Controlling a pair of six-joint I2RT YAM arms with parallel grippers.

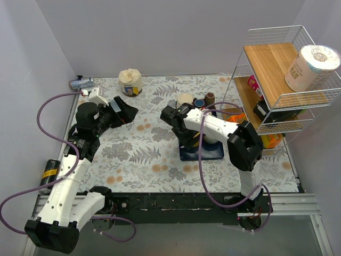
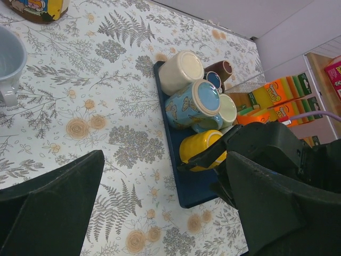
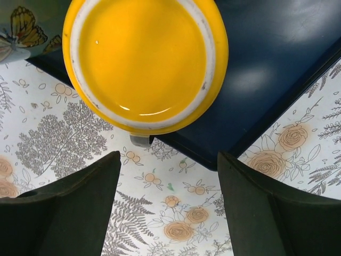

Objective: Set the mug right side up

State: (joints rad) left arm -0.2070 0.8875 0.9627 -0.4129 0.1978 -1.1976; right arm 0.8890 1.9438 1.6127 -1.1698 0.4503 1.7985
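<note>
A yellow mug (image 3: 144,58) stands base-up on a dark blue tray (image 3: 277,80), near the tray's front left corner. My right gripper (image 3: 168,205) hovers just above and in front of it, open, with only the patterned tablecloth between its fingers. In the left wrist view the yellow mug (image 2: 198,148) is partly covered by the right arm's black fingers (image 2: 213,154). From above it shows only as a yellow sliver (image 1: 197,140) under the right gripper (image 1: 175,118). My left gripper (image 1: 126,111) hangs open over the cloth to the left, well apart from the tray (image 1: 201,153).
Behind the yellow mug on the tray sit a blue butterfly mug (image 2: 189,104), a cream mug (image 2: 180,72) and a brown cup (image 2: 219,68). A grey mug (image 2: 8,64) and a jar (image 1: 129,81) stand at the back left. A wire rack (image 1: 277,80) holds a paper roll (image 1: 311,66).
</note>
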